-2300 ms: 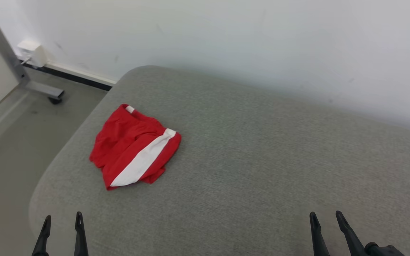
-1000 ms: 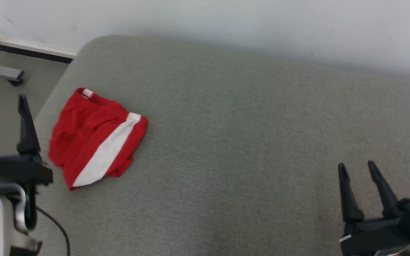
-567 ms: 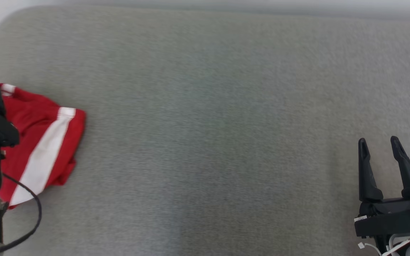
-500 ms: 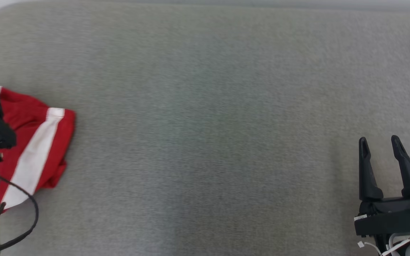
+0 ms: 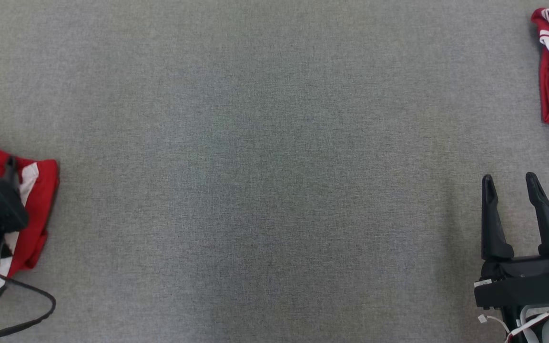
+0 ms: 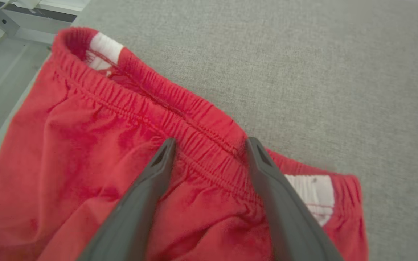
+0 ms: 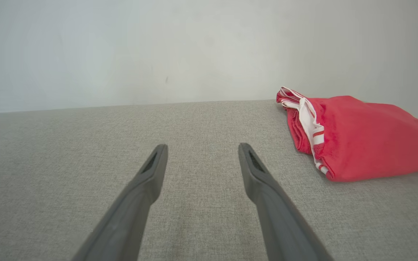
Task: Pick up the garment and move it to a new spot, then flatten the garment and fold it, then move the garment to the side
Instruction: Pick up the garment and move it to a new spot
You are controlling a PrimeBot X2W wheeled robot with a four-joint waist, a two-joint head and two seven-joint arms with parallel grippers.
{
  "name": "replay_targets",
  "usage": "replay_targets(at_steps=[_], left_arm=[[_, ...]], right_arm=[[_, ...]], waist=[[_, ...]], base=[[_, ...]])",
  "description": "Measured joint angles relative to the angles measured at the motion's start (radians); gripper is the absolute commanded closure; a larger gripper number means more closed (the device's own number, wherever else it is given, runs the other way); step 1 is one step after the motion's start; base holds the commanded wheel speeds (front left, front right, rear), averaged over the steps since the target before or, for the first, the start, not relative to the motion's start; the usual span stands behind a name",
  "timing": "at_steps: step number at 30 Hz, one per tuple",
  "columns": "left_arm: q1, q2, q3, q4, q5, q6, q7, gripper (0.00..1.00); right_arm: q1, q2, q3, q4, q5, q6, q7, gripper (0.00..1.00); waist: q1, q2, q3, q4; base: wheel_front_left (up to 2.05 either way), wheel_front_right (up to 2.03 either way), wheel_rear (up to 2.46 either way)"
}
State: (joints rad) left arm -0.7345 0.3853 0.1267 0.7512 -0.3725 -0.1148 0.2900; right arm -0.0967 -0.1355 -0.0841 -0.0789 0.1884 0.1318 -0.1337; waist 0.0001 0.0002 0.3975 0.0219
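Grey cushion (image 6: 303,72), red shorts (image 6: 67,156), waistband (image 6: 194,134) diagonal, left end effector (image 6: 210,140) spread

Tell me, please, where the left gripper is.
Left wrist view: the left gripper is open over the waistband of the red shorts, at the left of the grey cushion.

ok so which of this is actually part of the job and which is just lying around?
Job: red shorts, white side stripe; left hand, open over their waistband.
Lying about: folded red garment, far right; right hand, open, idle over the grey fabric surface.
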Motion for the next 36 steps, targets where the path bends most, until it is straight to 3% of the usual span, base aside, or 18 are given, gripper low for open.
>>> replay_targets(at_steps=[7,8,9,23,31,36], left_arm=[[0.016,-0.005,-0.012,0.033,-0.025,0.001,0.090,0.03],[0.018,-0.005,-0.013,0.031,-0.025,0.002,0.083,0.62],[0.020,-0.006,-0.012,0.029,-0.025,0.007,0.068,1.00],[0.014,0.034,-0.044,-0.153,0.044,0.026,-0.177,1.00],[-0.048,0.029,-0.121,-0.376,0.067,0.010,-0.168,1.00],[-0.112,-0.038,-0.220,-0.509,0.066,0.000,-0.113,1.00]], right_arm=[[-0.008,0.003,0.015,0.005,-0.005,0.000,0.000,0.00],[-0.008,0.003,0.015,0.007,-0.005,0.000,0.000,0.00],[-0.009,0.002,0.015,0.010,-0.005,0.000,-0.001,0.00],[-0.006,0.031,0.034,0.091,0.009,0.000,-0.044,0.00],[-0.006,0.054,0.041,0.154,0.033,0.000,-0.083,0.00],[-0.007,0.067,0.042,0.196,0.044,0.000,-0.105,0.00]], waist=[[-0.0001,-0.0002,-0.008,-0.010],[-0.0001,-0.0002,-0.010,-0.011],[-0.0001,-0.0002,-0.014,-0.012],[-0.0002,-0.0002,-0.112,-0.019],[-0.0002,-0.0003,-0.173,-0.043],[-0.0002,-0.0002,-0.195,-0.106]], base=[[0.00,0.00,0.00],[0.00,0.00,0.00],[0.00,0.00,0.00],[0.00,0.00,0.00],[0.00,0.00,0.00],[0.00,0.00,0.00]])
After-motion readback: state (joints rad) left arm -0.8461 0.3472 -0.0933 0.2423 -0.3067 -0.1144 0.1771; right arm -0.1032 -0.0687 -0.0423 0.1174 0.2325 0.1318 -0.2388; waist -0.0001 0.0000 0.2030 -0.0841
